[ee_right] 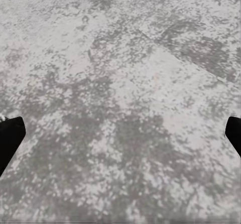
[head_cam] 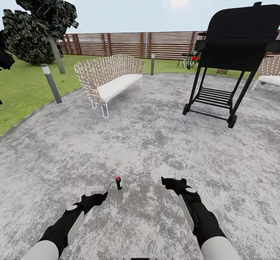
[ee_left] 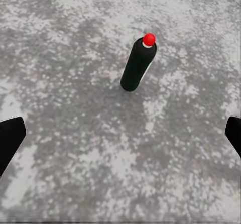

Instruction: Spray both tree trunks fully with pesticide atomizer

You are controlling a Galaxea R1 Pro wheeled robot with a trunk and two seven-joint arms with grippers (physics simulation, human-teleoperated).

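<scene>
The pesticide atomizer (head_cam: 118,183) is a small black bottle with a red top, standing upright on the grey paving between my two arms. My left gripper (head_cam: 93,192) is open, just left of the atomizer and apart from it. In the left wrist view the atomizer (ee_left: 137,65) stands ahead of the open left gripper (ee_left: 122,136), with its fingertips (ee_left: 10,138) wide apart. Further right, my right gripper (head_cam: 181,175) is open over bare paving, as the right wrist view (ee_right: 120,136) confirms. One tree (head_cam: 37,17) with dark foliage rises at the far left; its leaning grey trunk (head_cam: 57,57) stands in the grass.
A wicker bench (head_cam: 109,77) with a white cushion stands ahead left, and a black wheeled grill (head_cam: 233,50) ahead right. A short bollard (head_cam: 51,83) marks the lawn (head_cam: 23,85) edge. A brown slatted fence (head_cam: 128,44) closes the back. A second wicker seat (head_cam: 270,73) sits far right.
</scene>
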